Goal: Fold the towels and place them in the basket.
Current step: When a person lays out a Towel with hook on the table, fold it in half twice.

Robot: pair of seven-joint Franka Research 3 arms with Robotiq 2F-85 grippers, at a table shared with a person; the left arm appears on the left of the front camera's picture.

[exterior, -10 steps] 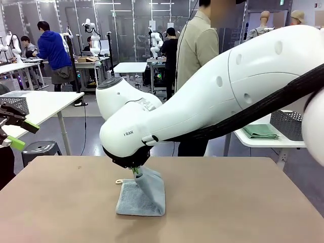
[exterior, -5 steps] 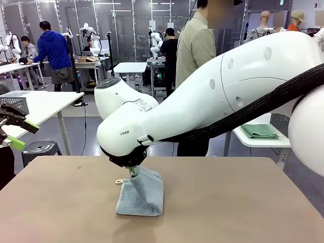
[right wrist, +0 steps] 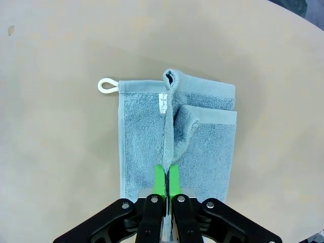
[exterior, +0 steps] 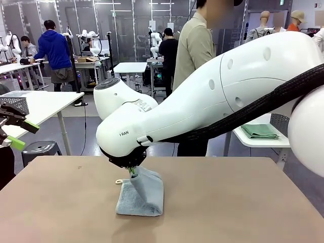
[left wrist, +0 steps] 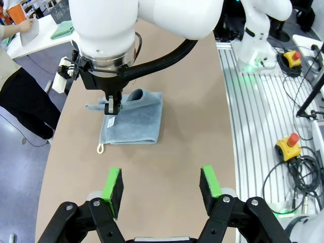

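Observation:
A light blue-grey towel [exterior: 144, 197] lies partly folded on the brown table [exterior: 243, 202], its white loop [right wrist: 105, 85] at one corner. My right gripper [exterior: 132, 171] is shut on a raised edge of the towel [right wrist: 202, 152], and that pinched strip stands up from the flat layers. In the left wrist view the right gripper [left wrist: 110, 109] hangs over the towel [left wrist: 136, 124]. My left gripper [left wrist: 161, 173] is open with nothing between its fingers, held off the table's left side [exterior: 21, 134]. A dark wire-mesh basket [exterior: 289, 124] stands on a white side table at far right.
A person in a beige jacket [exterior: 195, 48] stands at the far side of the table. A folded green cloth [exterior: 259, 131] lies next to the mesh basket. Another mesh basket [exterior: 15, 103] sits on a white table at left. The right arm's big white body [exterior: 228, 96] spans the scene.
The right arm has shifted slightly to the left with the towel's edge in its grip, folding it a little further over. The left gripper has not moved.

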